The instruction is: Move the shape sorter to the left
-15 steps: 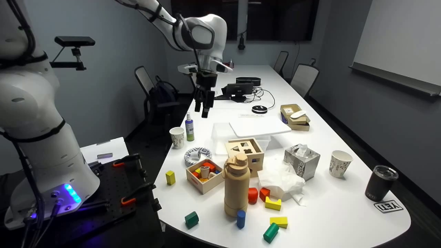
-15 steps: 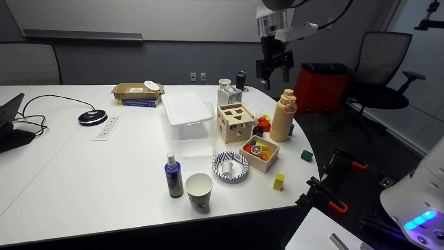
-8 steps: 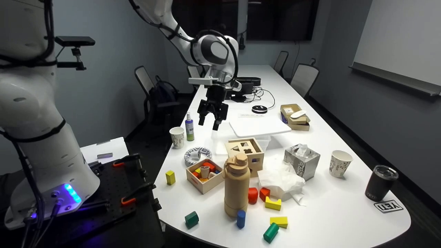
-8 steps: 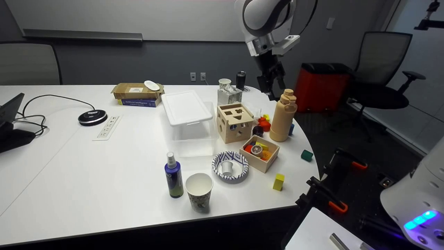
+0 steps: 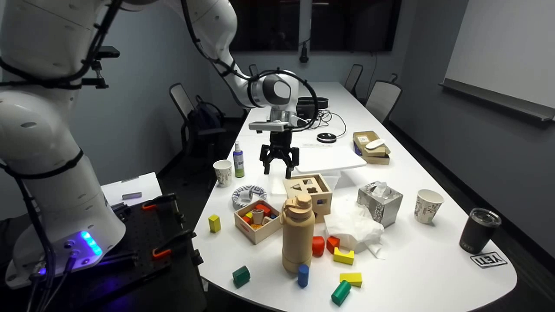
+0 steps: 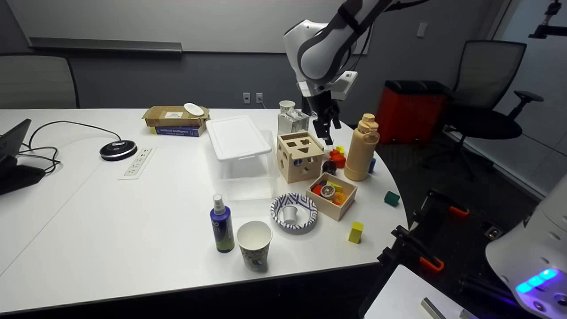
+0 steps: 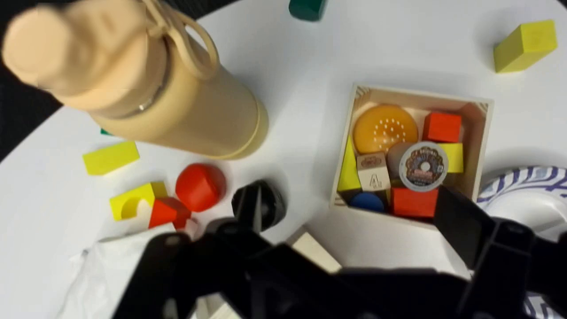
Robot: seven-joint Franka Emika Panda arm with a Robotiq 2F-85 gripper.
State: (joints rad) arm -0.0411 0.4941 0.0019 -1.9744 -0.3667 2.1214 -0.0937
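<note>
The shape sorter [image 5: 321,201] is a light-wood cube box with cut-out holes, upright on the white table. It also shows in an exterior view [image 6: 300,159], beside the clear plastic bin. In the wrist view a strip of light wood, seemingly the shape sorter [image 7: 316,252], shows under my gripper, which hides most of it. My gripper [image 5: 278,172] is open and empty, fingers pointing down, close to the shape sorter well above the height of its top. It also shows in an exterior view [image 6: 333,134] and in the wrist view [image 7: 348,198], with its fingers wide apart.
The clear bin with white lid [image 6: 239,137] stands beside the shape sorter. A tan bottle [image 6: 362,148], a wooden tray of pieces [image 6: 332,210], a tissue box [image 5: 380,203], a patterned bowl [image 6: 277,217] and loose blocks are around it. Spray bottle [image 6: 222,226] and paper cup [image 6: 254,246] stand further off.
My gripper has come down and moved closer to the shape sorter, and has turned so that both fingers face an exterior camera. It stays open. The objects on the table have not moved.
</note>
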